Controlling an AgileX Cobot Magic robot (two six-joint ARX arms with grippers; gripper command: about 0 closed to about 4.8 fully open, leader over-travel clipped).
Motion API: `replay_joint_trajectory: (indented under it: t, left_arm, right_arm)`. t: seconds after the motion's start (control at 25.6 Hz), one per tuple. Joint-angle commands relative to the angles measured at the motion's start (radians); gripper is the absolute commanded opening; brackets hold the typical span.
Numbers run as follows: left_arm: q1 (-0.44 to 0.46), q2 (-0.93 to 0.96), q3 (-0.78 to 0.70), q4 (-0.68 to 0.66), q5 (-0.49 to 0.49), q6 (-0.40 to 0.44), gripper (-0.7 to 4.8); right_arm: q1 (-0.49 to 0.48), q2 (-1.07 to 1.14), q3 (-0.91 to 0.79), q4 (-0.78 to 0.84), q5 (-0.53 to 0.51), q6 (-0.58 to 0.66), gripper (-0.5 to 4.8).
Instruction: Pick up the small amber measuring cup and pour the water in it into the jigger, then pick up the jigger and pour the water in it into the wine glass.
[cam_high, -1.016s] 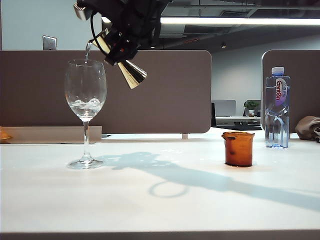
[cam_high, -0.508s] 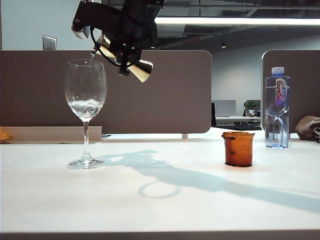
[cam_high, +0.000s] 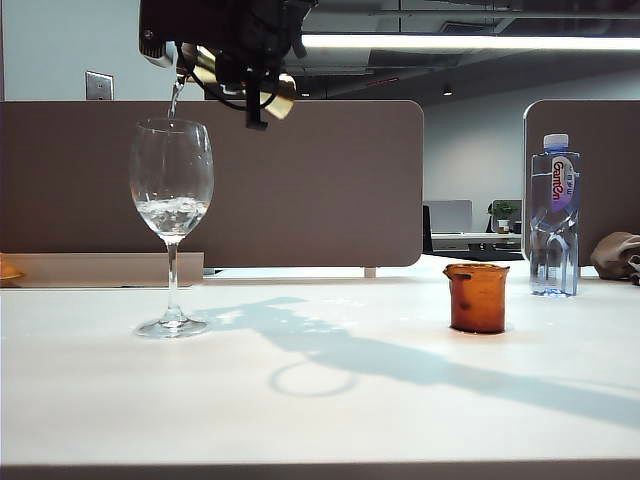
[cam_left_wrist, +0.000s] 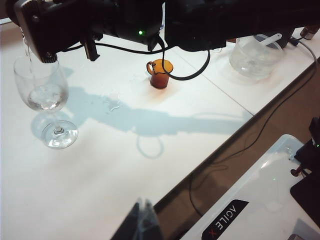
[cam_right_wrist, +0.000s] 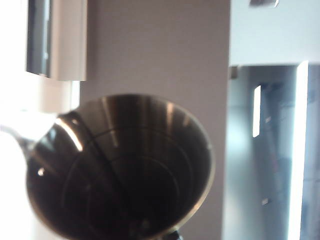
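Observation:
The wine glass (cam_high: 171, 180) stands at the table's left with water (cam_high: 172, 212) in its bowl; the left wrist view shows the wine glass (cam_left_wrist: 42, 90) too. Above its rim my right gripper (cam_high: 245, 85) is shut on the gold jigger (cam_high: 281, 100), which lies tipped about level. A thin stream of water (cam_high: 176, 98) falls from it into the glass. In the right wrist view the jigger's open cone (cam_right_wrist: 120, 165) fills the picture and hides the fingers. The small amber measuring cup (cam_high: 477, 298) stands upright to the right, untouched. My left gripper (cam_left_wrist: 142, 215) hangs shut and empty over the table's near edge.
A clear plastic water bottle (cam_high: 554, 215) stands behind the amber cup. A clear bowl with a spoon (cam_left_wrist: 255, 55) sits on the adjoining table. A small spill (cam_left_wrist: 114, 102) lies on the white tabletop between glass and cup. Brown partitions (cam_high: 330, 180) run behind.
My right wrist has rolled, so the jigger's lower cone swung up from pointing down-right to nearly level. Water keeps running into the wine glass. The left arm has stayed still.

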Motion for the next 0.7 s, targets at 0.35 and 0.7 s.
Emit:
replay_joint_trajectory:
  t: [0.35, 0.7]
  left_arm:
    - [0.000, 0.000, 0.003, 0.006, 0.004, 0.001, -0.02]
    - [0.000, 0.000, 0.003, 0.006, 0.004, 0.001, -0.02]
  right_arm:
    - [0.007, -0.035, 0.007, 0.111, -0.009, -0.233, -0.01]
    - [-0.002, -0.046, 0.005, 0.132, 0.131, 0.024, -0.01]
